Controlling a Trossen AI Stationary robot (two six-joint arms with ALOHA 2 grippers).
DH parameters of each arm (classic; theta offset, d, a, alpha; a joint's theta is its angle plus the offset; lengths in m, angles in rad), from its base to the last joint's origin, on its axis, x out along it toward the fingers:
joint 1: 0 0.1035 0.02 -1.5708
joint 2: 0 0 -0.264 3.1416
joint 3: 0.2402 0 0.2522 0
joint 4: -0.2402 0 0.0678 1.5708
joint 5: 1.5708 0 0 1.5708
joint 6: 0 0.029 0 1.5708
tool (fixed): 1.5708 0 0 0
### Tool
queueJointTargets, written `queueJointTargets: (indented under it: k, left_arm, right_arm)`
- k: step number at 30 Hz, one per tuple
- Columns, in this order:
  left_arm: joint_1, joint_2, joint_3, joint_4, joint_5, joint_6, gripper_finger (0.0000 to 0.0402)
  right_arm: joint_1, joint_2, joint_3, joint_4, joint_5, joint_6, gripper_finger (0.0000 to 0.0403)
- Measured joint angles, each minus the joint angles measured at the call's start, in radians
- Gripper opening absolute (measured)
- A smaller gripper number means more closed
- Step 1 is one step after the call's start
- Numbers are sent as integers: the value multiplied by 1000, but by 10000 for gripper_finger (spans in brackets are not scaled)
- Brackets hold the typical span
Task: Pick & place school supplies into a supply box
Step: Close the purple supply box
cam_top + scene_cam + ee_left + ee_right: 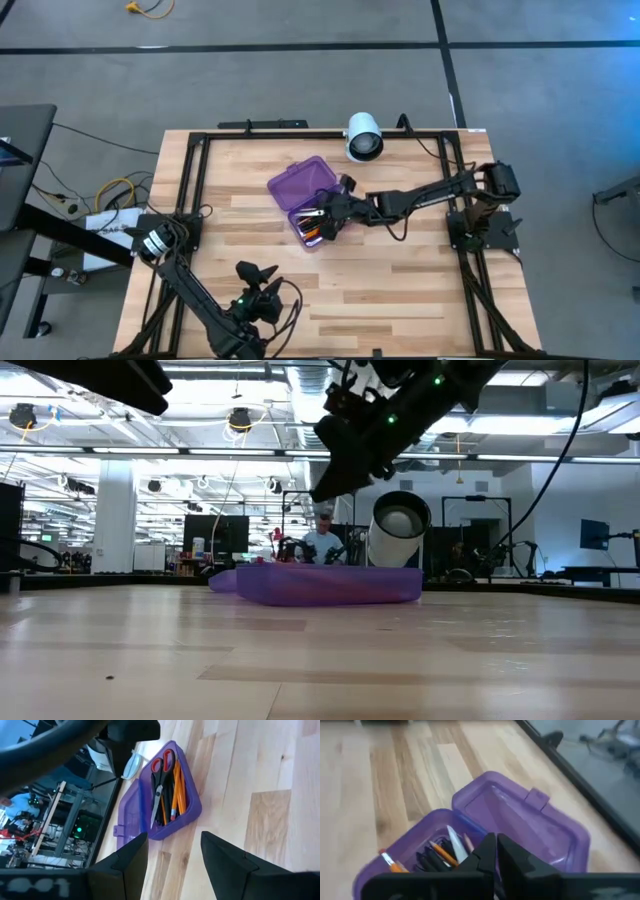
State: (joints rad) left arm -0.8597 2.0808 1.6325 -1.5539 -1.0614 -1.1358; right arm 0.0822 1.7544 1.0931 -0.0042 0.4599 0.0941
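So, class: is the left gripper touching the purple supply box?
Apart. The high view shows the left gripper well short of the supply box, with bare table between them.

Right arm reaches from its base at the table's right edge across toward the table's middle, elbow bent, wrist angled down; right gripper (318,215) hangs low with its two dark fingers (487,852) pressed together, nothing visible between them. In the low view this arm comes down from the upper right, forearm slanting to the left, status lights lit green along it. Left arm is folded back near the table's front edge, its forearm running from the left-side base toward the front middle; left gripper (172,862) has its fingers spread apart and grips nothing.
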Motion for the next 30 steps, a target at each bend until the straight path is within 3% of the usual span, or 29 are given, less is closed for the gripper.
queueJointTargets:
  k: [5,17,22,30]
  left_arm:
    - [11,0,0,0,-24,-10,176]
    - [31,0,0,0,-43,-35,176]
    - [31,0,0,2,-44,-36,176]
    - [31,0,0,0,-35,-44,176]
  right_arm:
    - [36,0,-2,-2,36,116,3]
    - [47,1,-4,-59,63,214,0]
    - [49,65,-10,-67,2,229,0]
    - [45,168,-5,62,-89,224,0]
